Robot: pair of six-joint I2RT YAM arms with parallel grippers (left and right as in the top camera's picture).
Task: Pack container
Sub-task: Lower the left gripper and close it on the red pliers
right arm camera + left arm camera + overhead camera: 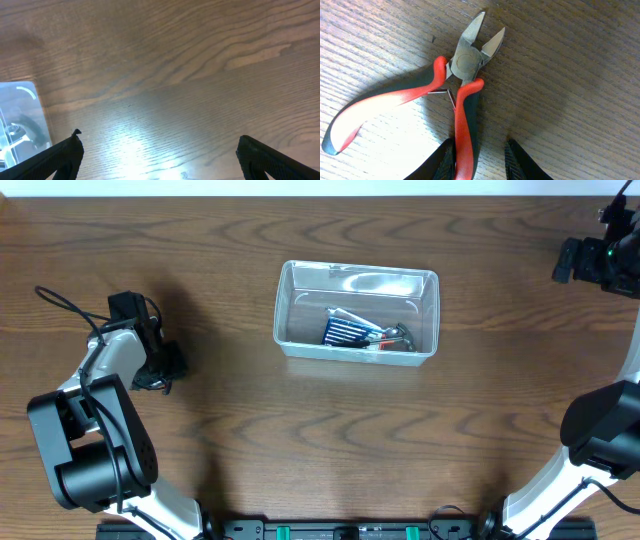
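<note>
Red-and-black side cutters [465,65] lie on the wooden table with their jaws apart. My left gripper [480,146] is open and straddles one cutter handle: the left finger is against it and the right finger stands clear. In the overhead view the left gripper [163,368] is at the far left and hides the cutters. The clear plastic container [283,310] sits at the table's middle and holds a blue drill-bit case [345,330] and a red-handled tool [397,337]. My right gripper [585,260] is open and empty at the far right; its wrist view [159,137] shows bare table.
The container's corner [20,120] shows at the left edge of the right wrist view. Bare wood lies between both arms and the container. The arm bases stand at the table's front edge.
</note>
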